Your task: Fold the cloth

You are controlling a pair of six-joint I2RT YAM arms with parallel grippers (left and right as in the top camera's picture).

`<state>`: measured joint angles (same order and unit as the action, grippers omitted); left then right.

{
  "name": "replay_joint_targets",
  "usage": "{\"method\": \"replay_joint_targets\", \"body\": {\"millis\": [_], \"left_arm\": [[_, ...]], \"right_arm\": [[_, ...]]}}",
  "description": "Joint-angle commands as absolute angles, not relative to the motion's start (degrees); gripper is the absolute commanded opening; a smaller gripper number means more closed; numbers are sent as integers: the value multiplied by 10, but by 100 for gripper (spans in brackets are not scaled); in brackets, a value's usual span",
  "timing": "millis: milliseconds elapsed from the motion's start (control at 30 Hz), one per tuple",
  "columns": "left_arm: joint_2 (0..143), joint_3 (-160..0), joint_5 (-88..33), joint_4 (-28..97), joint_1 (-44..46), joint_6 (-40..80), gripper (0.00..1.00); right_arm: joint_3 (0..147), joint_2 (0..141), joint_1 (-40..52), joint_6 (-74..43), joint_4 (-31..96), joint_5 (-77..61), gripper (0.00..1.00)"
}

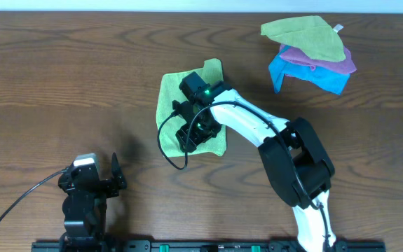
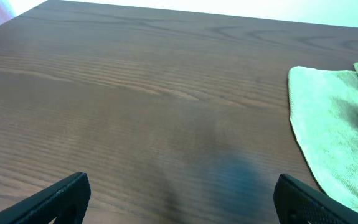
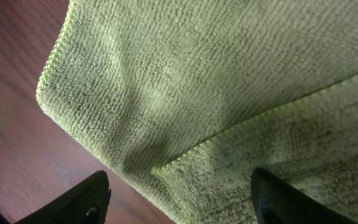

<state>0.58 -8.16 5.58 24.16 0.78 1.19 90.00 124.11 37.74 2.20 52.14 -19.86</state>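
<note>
The lime-green cloth lies flat in the middle of the table, with one layer folded over another. My right gripper hangs low over its near half. In the right wrist view the cloth fills the frame, and the right gripper stands open. Its fingers straddle the hem and corner of the upper layer near the cloth's edge. My left gripper rests near the front left of the table, away from the cloth. It is wide open over bare wood, with the cloth off to its right.
At the back right lies a pile of three cloths: a second green one on top, a purple one under it and a blue one at the bottom. The right arm's white link crosses the table beside the cloth.
</note>
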Motion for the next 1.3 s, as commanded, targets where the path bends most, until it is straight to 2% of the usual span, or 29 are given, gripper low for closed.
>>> {"method": "replay_joint_targets", "body": {"millis": [0,733,833,1000,1067,1267], "left_arm": [[3,-71,60,247,7,2,96],[3,-71,60,247,7,2,96],[3,-71,60,247,7,2,95],[3,-71,60,247,7,2,95],[3,-71,60,247,7,2,95],[3,-71,60,247,7,2,95]], "right_arm": [[898,1263,381,22,510,-180,72],[896,1283,385,22,489,-148,62],[896,1286,386,22,487,-146,52],[897,1286,387,22,480,-128,19],[897,1285,387,22,481,-125,3],[900,1268,387,22,486,-122,1]]}}
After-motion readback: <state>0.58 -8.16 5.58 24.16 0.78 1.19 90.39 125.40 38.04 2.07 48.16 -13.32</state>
